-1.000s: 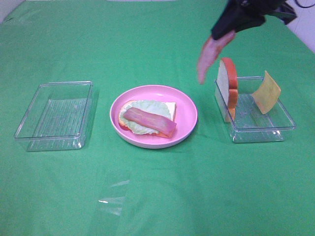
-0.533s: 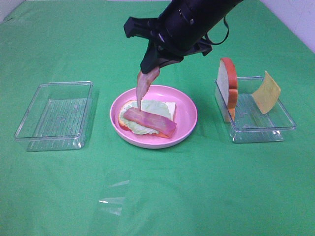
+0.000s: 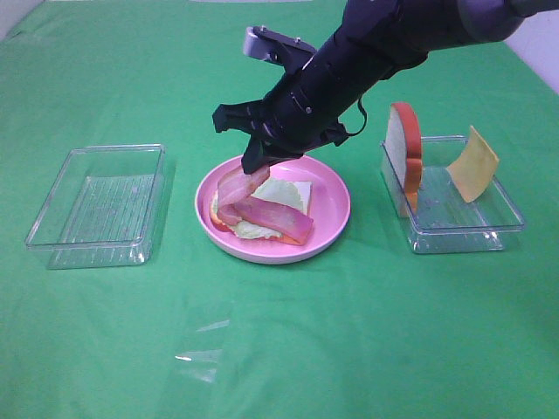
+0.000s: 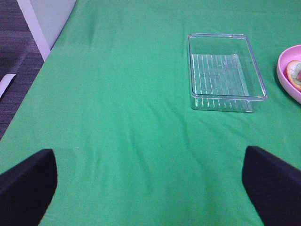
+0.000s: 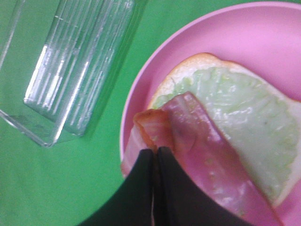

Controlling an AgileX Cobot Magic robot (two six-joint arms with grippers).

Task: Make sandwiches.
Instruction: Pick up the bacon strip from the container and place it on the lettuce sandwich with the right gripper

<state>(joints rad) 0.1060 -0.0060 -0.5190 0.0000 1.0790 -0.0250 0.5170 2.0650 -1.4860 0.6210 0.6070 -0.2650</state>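
Green cloth over the whole counter (image 3: pixel 279 349), pink plate (image 3: pixel 336 202) mid-counter between two clear trays. On the plate: bottom bread slice (image 3: pixel 302 188), lettuce leaf (image 3: pixel 278 190) over it, first bacon strip (image 3: pixel 279 220) flat on top.

Right fingers (image 3: pixel 260 161) pinched shut on one end of a second bacon strip (image 3: pixel 232 188), low over the plate's side nearer the left edge. Lower end down against the first strip, as far as can be told. Gripped by the tip, presumably for draping the length flat across the lettuce. From the wrist view, black tips tight together on the folded pink end.

Left fingers (image 4: pixel 270 181) spread wide, holding nothing, parked out toward the left edge near the empty tray (image 3: pixel 96 205).

Toward the right edge, stocked tray (image 3: pixel 463 229) propping the top bread slice (image 3: pixel 406 157) upright and the cheese square (image 3: pixel 472 163) tilted against its wall. Handy for a pinch from above, probably.

Best guess at what's left: release here, then cheese, then the lid slice.
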